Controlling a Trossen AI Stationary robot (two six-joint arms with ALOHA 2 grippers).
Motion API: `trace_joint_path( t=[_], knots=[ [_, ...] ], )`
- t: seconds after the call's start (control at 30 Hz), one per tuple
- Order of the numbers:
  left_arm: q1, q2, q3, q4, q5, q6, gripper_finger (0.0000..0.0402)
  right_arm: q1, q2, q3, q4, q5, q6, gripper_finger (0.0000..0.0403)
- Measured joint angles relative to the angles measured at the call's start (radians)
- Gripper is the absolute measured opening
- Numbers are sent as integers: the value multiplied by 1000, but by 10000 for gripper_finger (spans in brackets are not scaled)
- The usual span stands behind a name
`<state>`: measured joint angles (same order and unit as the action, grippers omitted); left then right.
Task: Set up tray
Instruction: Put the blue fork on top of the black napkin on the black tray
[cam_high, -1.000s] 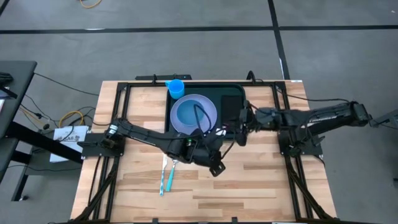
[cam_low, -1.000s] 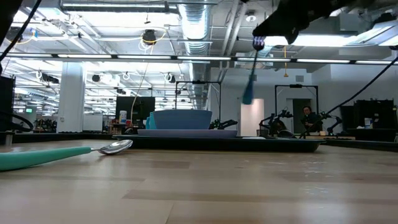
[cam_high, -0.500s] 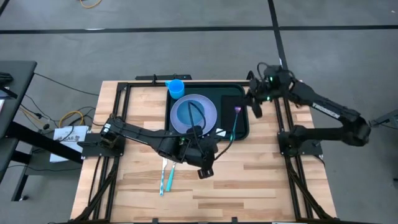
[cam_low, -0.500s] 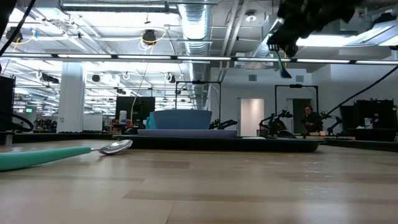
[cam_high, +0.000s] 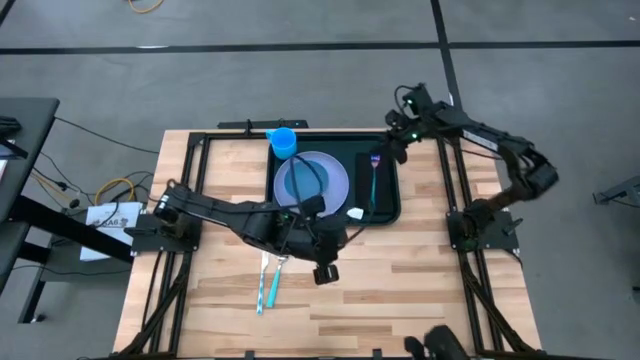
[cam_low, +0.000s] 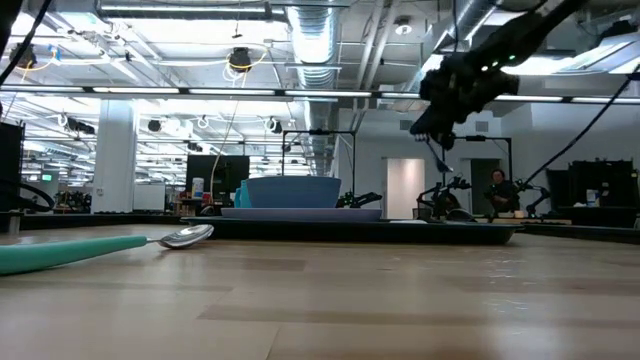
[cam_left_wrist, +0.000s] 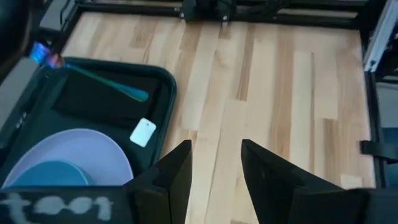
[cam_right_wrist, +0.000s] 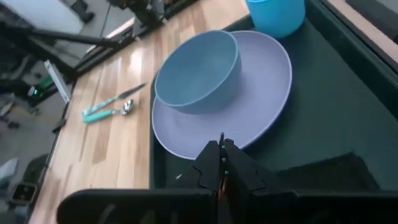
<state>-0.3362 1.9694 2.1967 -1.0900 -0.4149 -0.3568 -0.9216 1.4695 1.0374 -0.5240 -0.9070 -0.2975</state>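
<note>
Sitting at the back of the surface (cam_high: 420, 290), the tray (cam_high: 392, 205) holds a plate (cam_high: 340, 180). Left fingers (cam_left_wrist: 214, 165) are open and empty. Right fingers (cam_right_wrist: 221, 163) are closed. The spoon (cam_high: 278, 275) could slip if grabbed crooked.

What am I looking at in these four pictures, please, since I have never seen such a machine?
It is a robot with two dark arms at a wooden table. One camera looks straight down, one sits at table height, and one rides on each wrist. On the tray are a plate with a bowl, a blue cup and a black napkin, with a teal fork hanging above it. A spoon and another teal utensil lie on the bare wood. The left gripper hangs open near the tray's front edge, holding nothing. The right gripper is shut on the fork at the tray's far right corner.
</note>
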Motion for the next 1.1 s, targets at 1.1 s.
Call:
trace_joint_path(
  t=[1.1],
  knots=[
    [173,-895,-1270,743,-64,128,128,-74,167,101,-152,-4,-284,0]
  ],
)
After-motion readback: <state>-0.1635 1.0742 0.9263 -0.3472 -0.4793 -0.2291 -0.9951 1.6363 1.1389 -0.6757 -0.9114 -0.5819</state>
